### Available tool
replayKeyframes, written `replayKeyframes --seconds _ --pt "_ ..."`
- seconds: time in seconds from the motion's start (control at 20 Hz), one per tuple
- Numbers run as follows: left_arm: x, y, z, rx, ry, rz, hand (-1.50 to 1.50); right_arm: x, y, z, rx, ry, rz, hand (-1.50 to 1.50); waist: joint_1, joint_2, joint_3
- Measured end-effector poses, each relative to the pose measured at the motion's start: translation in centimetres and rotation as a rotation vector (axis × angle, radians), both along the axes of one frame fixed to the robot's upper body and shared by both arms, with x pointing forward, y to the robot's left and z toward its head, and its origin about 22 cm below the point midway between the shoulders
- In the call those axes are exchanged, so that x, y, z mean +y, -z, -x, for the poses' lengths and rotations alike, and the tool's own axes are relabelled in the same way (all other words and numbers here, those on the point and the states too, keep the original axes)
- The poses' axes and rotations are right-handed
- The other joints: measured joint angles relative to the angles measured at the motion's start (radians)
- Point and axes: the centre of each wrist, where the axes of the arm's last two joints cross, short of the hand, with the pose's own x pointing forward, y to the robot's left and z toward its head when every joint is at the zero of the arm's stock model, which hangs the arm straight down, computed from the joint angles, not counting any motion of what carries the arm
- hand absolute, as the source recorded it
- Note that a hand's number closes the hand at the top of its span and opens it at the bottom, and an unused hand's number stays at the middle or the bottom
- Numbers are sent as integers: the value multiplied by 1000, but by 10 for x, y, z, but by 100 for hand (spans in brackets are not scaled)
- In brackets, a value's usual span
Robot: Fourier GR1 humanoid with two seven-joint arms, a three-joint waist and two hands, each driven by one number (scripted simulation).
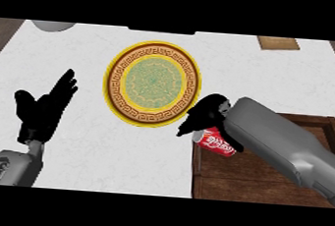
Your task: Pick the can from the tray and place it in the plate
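The right hand, black on a grey forearm, is seen at centre right with its fingers curled down round the top of a red can. The can is held tilted, its lower end showing below the hand, over the left rim of a dark wooden tray. Whether the can touches the tray cannot be told. The tray is set at the lower right of the white marbled tabletop, and much of it is covered by the forearm.

Just left of the hand, a round plate with a gold patterned border and a green middle is laid on the tabletop, with nothing on it.

The left hand is shown at the left, open, fingers straight and pointing up, holding nothing.

At the far edge, a pale grey rounded object is seen at upper left and a flat tan object at upper right.
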Motion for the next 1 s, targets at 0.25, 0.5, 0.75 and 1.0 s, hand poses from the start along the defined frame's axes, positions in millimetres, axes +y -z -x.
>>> replayKeyframes --seconds 0.25,0.5,0.75,1.0 --pt "0 -1 -2 -7 0 8 0 1 4 8 4 -75 19 150 2 -1 0" --pt "-1 -3 -1 -6 -5 4 0 2 11 14 43 -101 -8 150 2 0 0" --pt "6 -2 2 -4 -16 -3 0 -5 16 20 71 -87 -53 150 -6 1 1" --pt "6 -4 -1 -2 -22 -2 0 27 10 12 -25 111 -205 150 -21 -2 -2"
